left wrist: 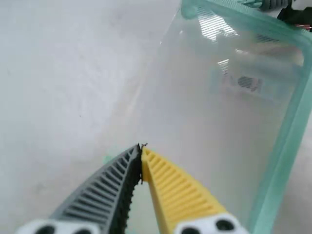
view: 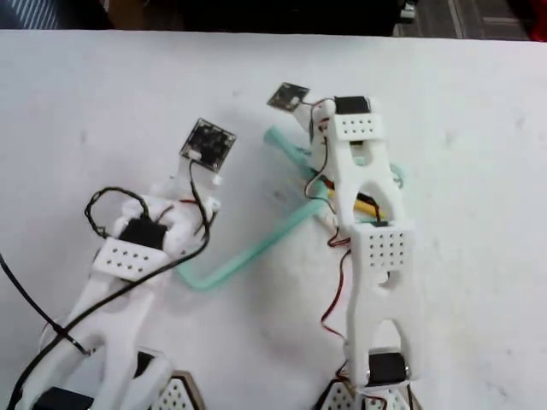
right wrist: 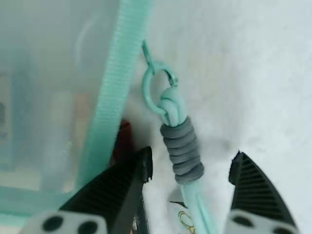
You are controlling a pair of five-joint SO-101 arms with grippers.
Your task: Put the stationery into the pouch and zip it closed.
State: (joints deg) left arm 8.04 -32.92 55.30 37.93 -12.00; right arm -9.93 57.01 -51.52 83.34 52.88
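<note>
Two grippers tend one pouch (view: 256,243), which lies flat near the middle of the table (view: 102,85). The left gripper (left wrist: 141,150) sits at the pouch's 9 o'clock side, jaws together against the clear wall, though I cannot tell whether any film is nipped between them; the right gripper (right wrist: 192,163) is at the 3 o'clock side, jaws apart on either side of the zip's cord pull (right wrist: 180,146), touching neither side of it. I'd judge the pouch light, floppy and slick, apt to slide or buckle once the zip is dragged; the woven teal band (right wrist: 122,73) looks the firmer hold for steadying; the cord's wrapped middle looks the grippiest place to pinch.
</note>
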